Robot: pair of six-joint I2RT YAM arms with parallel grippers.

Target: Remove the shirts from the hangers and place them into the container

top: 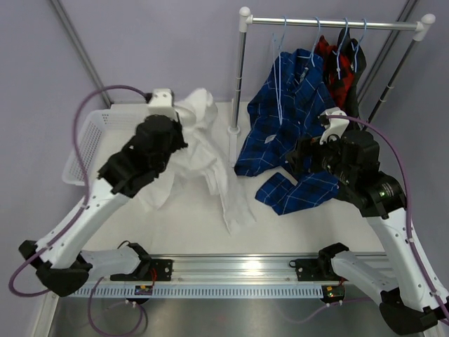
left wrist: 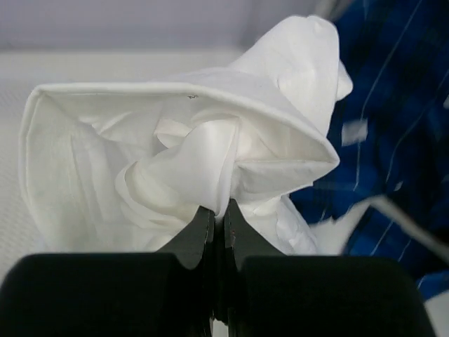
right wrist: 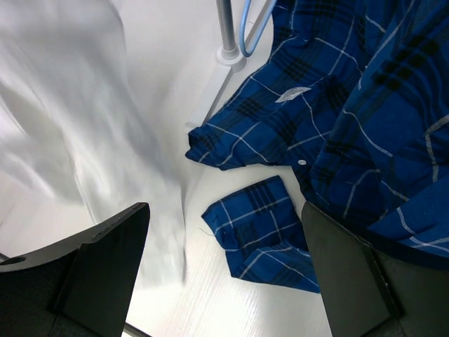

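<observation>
Nearest me, a bare strip of counter (top: 175, 235) runs between the arm bases and the cloth. Beyond it the white shirt (top: 210, 168) hangs bunched and creased from my left pincer (left wrist: 217, 210), whose jaws are together, clamped on a twisted fold. The shirt's tail trails onto the counter near the middle. My right pincer (right wrist: 224, 207) stands wide apart, holding nothing, over the blue plaid shirt (top: 287, 119), whose sleeve lies on the counter. At the left edge sits the container (top: 84, 137), its inside mostly hidden by the left arm. Farthest, the rail (top: 330, 23) carries the hangers (top: 278, 77), the red-and-black plaid shirt (top: 330, 56) and the black shirt (top: 353, 95).
</observation>
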